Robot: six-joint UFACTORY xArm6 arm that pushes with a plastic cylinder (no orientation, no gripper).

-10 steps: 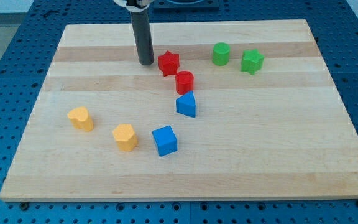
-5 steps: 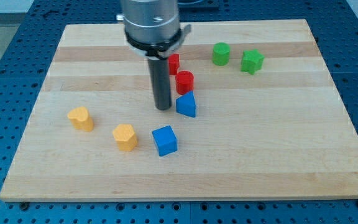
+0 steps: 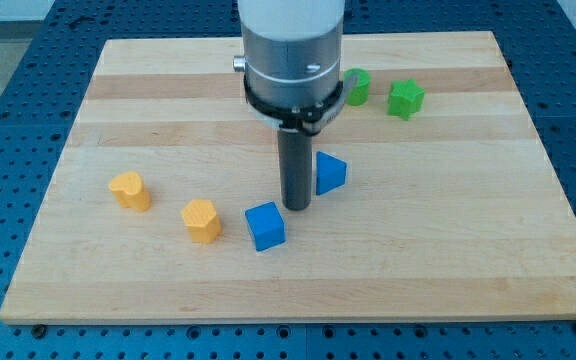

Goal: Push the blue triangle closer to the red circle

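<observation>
Rod tip (image 3: 295,205) rests on the table (image 3: 448,230), just left of the blue triangle (image 3: 330,173) and close above-right of the blue cube (image 3: 265,225). The tool holds nothing. The red circle is hidden behind the arm.

The arm enters from the view's top, its wide grey cylindrical end section standing upright over the wooden board (image 3: 528,200). A black ring closes the underside of that section, with a small bolt head protruding on its left side. From the ring a straight dark rod descends vertically. My tip (image 3: 296,206) rests on the board surface, near the board's middle, slightly toward the view's bottom.
</observation>
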